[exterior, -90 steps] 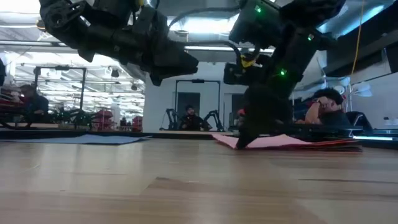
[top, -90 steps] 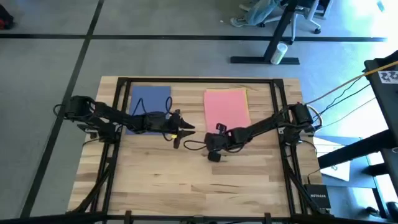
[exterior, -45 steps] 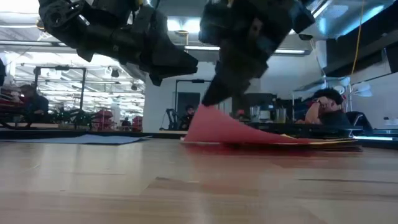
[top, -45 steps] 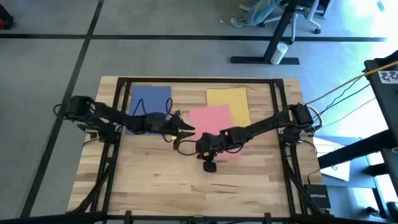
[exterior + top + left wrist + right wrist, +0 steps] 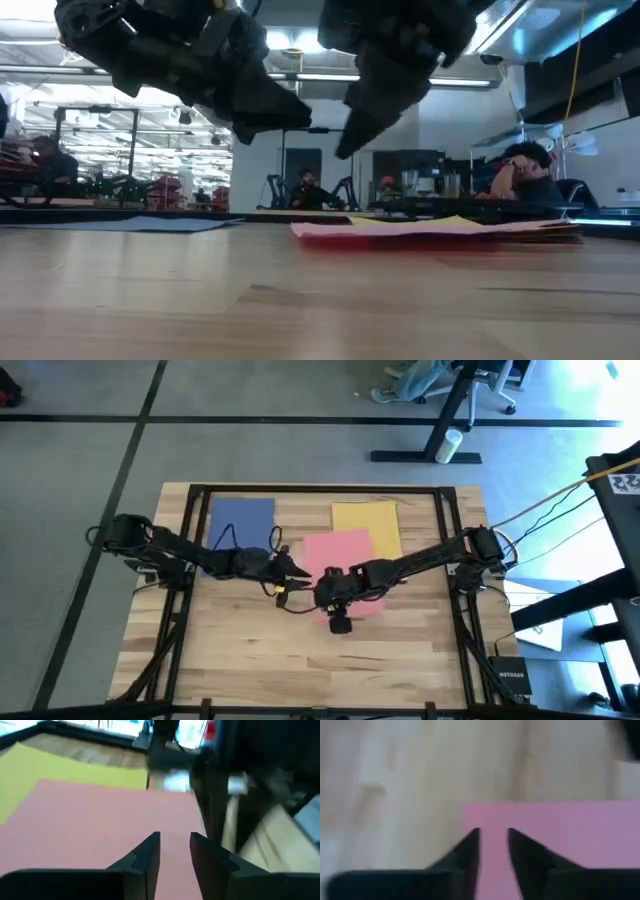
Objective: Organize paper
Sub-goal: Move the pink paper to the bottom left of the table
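Half a second back I had the pink sheet [image 5: 340, 555] lifted at its near-left corner, curling up off the table [image 5: 300, 660]; now it lies flat, still overlapping the near part of the yellow sheet [image 5: 366, 518] by the far right corner. My right gripper [image 5: 322, 592] has let the paper go and risen; from table height it hangs well clear above the pink sheet's near-left corner. In its wrist view the fingers [image 5: 465, 852] stand a narrow gap apart with nothing between them, pointing down at that pink corner and the bare wood beside it. My left gripper [image 5: 297, 570] has pushed rightward since then and now sits just beside the pink sheet's left edge, close to the right gripper. Its fingers [image 5: 146, 857] are also only narrowly parted and empty, aimed across the pink sheet with the yellow beyond. The blue sheet [image 5: 240, 525] lies flat at the far left corner, partly under the left arm. The two wrists crowd each other at the table's middle. Beyond the far edge a person [image 5: 525, 172] sits at a desk.
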Motion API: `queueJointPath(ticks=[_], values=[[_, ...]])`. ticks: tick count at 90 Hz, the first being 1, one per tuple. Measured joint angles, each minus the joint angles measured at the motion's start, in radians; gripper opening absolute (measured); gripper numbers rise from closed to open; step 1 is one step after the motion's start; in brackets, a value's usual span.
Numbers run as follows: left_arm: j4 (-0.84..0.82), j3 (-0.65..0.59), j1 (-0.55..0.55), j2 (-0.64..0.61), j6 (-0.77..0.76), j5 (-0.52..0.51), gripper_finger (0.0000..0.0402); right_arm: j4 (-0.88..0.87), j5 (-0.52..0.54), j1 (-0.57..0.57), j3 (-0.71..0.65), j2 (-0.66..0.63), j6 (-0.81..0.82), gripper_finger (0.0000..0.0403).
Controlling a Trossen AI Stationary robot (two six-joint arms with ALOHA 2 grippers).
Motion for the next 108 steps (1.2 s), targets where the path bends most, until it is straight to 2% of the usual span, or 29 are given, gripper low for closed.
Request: queueJointPath(ticks=[6,24,35,45,66,75,90,108], values=[[-0.021,0.0,-0.011,0.002,0.0,-0.028,0.0053,-0.046,0.052,0.008,0.016,-0.024,-0.016,0.0014],[-0.015,0.011,-0.021,0.007,0.0,-0.031,0.0004,-0.064,0.098,0.006,0.005,-0.144,-0.061,0.0001],[-0.017,0.029,-0.02,0.012,0.008,-0.034,0.0001,-0.037,0.134,0.006,-0.041,-0.215,-0.086,0.0],[-0.014,0.067,-0.022,0.05,0.014,-0.033,0.0,0.06,0.145,0.006,-0.131,-0.283,-0.089,0.0],[-0.016,0.202,-0.029,0.228,0.042,-0.017,0.0,0.365,0.096,-0.006,-0.38,-0.444,-0.081,0.0],[-0.015,0.254,-0.029,0.303,0.036,0.008,0.0,0.433,0.09,-0.027,-0.475,-0.518,-0.048,0.0],[-0.076,0.307,-0.041,0.391,0.016,0.034,0.0,0.443,0.124,-0.055,-0.566,-0.606,0.009,0.0],[-0.19,0.317,-0.061,0.418,-0.037,0.033,0.0,0.444,0.163,-0.053,-0.578,-0.64,0.016,0.0]])
